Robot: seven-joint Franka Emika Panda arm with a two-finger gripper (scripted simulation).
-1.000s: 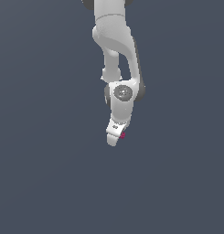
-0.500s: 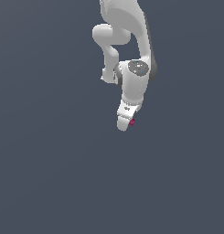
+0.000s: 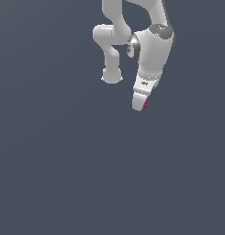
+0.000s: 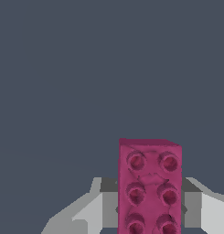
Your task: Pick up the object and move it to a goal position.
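**Magenta studded block held at the tip of the white gripper**

In the exterior view you see the white, jointed robot arm (image 3: 150, 50) entering from the upper edge and reaching downward over a plain, dark slate-grey surface (image 3: 63, 174). At its lower end, the white two-fingered gripper (image 3: 140, 105) points down and slightly toward the exterior view's left. A small magenta-pink spot, the object (image 3: 145, 104), shows at the gripper's tip, on the side facing the exterior view's right. At this size you cannot make out its shape there, and you cannot tell from this view whether it is clear of the surface below.

The wrist view gives you the detail. Here the object (image 4: 150, 187) appears as a magenta-pink rectangular block whose visible face carries two columns of round studs, three rows of which are in frame, the last cut off by the picture's edge. The pale grey fingers (image 4: 88, 212) flank the block on both sides, and their inner faces lie against its long sides, so the gripper is clamped on the block. The block stands out past the fingertips, with its far end seen against the uniform slate-grey background. Faint darker creases run between the studs on its face.
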